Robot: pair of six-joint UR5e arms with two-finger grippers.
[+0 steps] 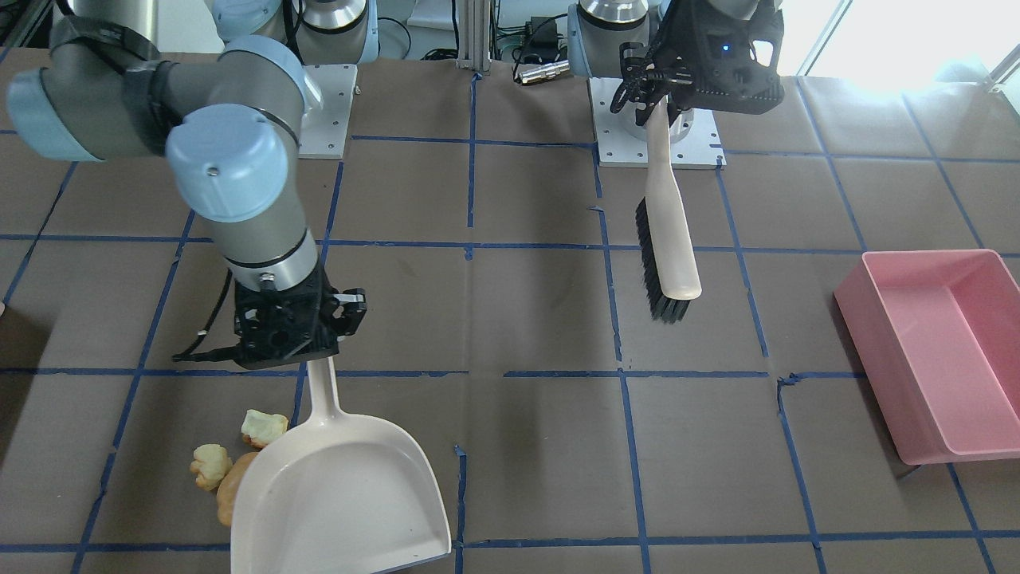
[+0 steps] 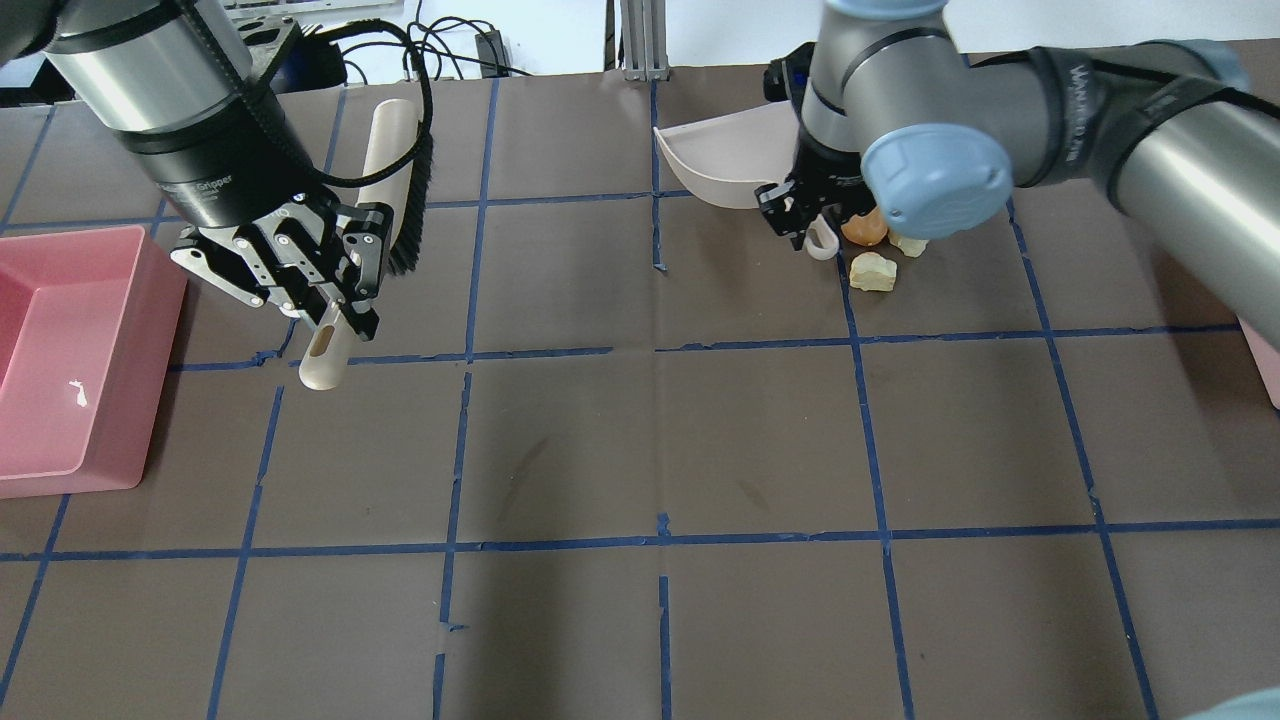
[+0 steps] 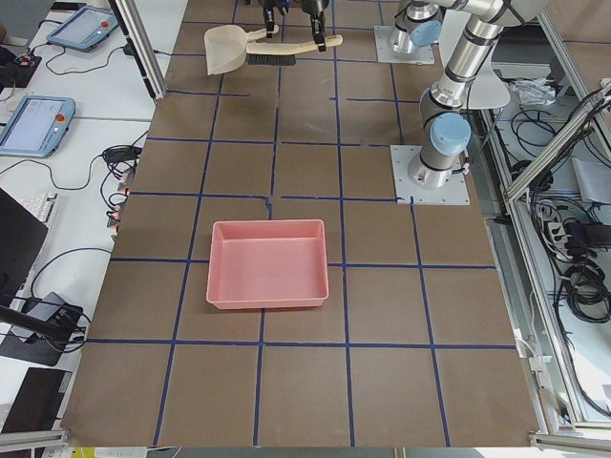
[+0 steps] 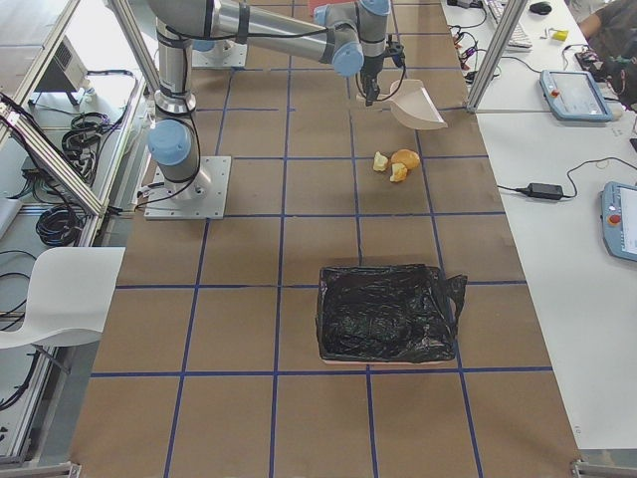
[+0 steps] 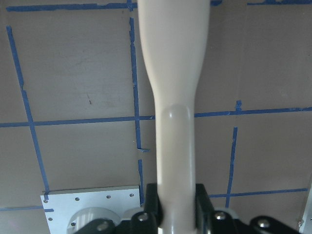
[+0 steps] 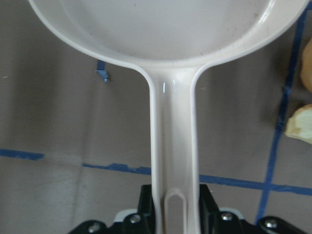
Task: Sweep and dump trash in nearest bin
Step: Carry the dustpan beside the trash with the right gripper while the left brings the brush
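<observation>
A brown-papered table gridded with blue tape, white desks alongside, bright window.

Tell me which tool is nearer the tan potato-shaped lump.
Right. The right tool, shut on the dustpan, sits just beside the tan lump. The left tool, shut on the brush, hangs far off at the other side.
</observation>
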